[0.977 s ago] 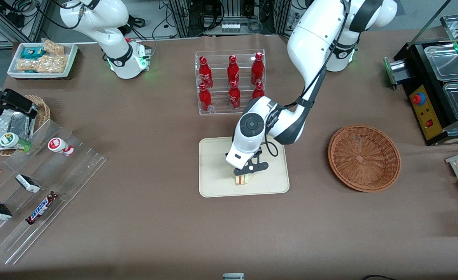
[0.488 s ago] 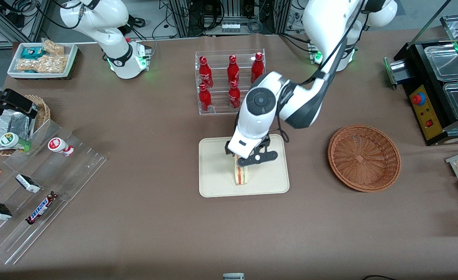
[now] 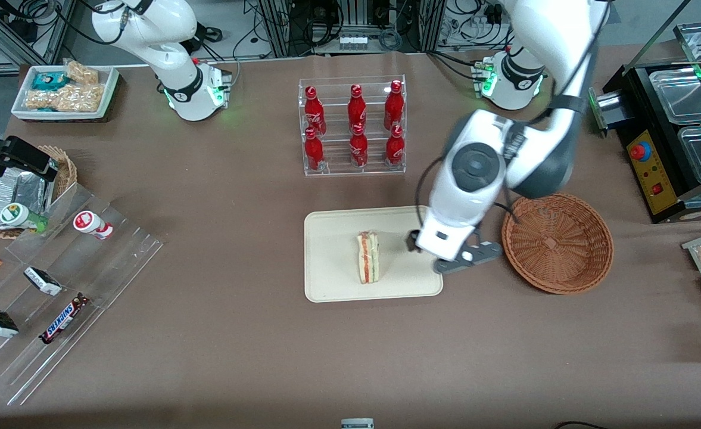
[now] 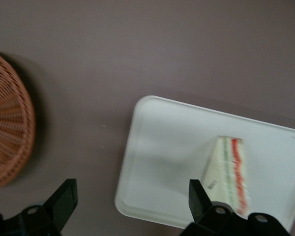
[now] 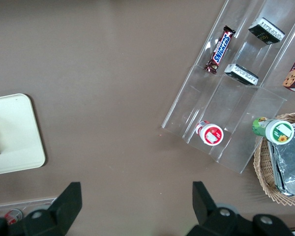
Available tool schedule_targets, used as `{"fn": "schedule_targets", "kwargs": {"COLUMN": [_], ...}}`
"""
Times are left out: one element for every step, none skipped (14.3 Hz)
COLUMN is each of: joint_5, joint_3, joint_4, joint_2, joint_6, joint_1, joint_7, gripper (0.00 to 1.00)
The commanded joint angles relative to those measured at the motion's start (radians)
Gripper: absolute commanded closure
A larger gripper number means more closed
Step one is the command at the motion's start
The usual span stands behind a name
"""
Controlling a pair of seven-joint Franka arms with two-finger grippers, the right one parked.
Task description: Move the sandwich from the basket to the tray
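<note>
Sandwich wedge, white bread, red-green filling [image 3: 368, 257] on cream rectangular tray [image 3: 332, 280]; gripper [image 3: 450, 257] wide open, empty, between tray and brown wicker basket [image 3: 557, 242].

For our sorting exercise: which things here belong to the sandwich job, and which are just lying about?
Job: sandwich lying on the tray; empty basket; open gripper above the tray's edge.
Lying about: cola bottles; Snickers bar; foil packs.

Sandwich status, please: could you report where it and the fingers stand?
Gripper open, empty, above tray edge nearest brown wicker basket. Wrapped triangular sandwich resting on cream rectangular tray. Nothing in the way.
</note>
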Motion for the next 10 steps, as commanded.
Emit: {"fn": "schedule_targets", "kwargs": {"joint_5": [0.007, 0.007, 0.008, 0.008, 0.008, 0.008, 0.007, 0.008, 0.013, 0.016], "joint_3": [-0.008, -0.008, -0.008, -0.008, -0.008, -0.008, -0.008, -0.008, -0.007, -0.007], "joint_4": [-0.117, -0.133, -0.139, -0.138, -0.138, -0.138, -0.138, -0.138, -0.138, -0.138], "joint_2": [-0.118, -0.137, -0.155, -0.166, -0.184, -0.201, -0.219, -0.238, -0.256, -0.275], "joint_6": [-0.024, -0.038, -0.056, -0.084, -0.111, -0.131, -0.153, -0.173, -0.197, -0.226], "joint_1": [0.085, 0.12, 0.157, 0.187, 0.221, 0.252, 0.284, 0.301, 0.312, 0.333], "joint_7": [0.103, 0.14, 0.189, 0.238, 0.293, 0.343, 0.395, 0.435, 0.472, 0.508], "gripper": [0.0, 0.0, 0.0, 0.0, 0.0, 0.0, 0.0, 0.0, 0.0, 0.0]}}
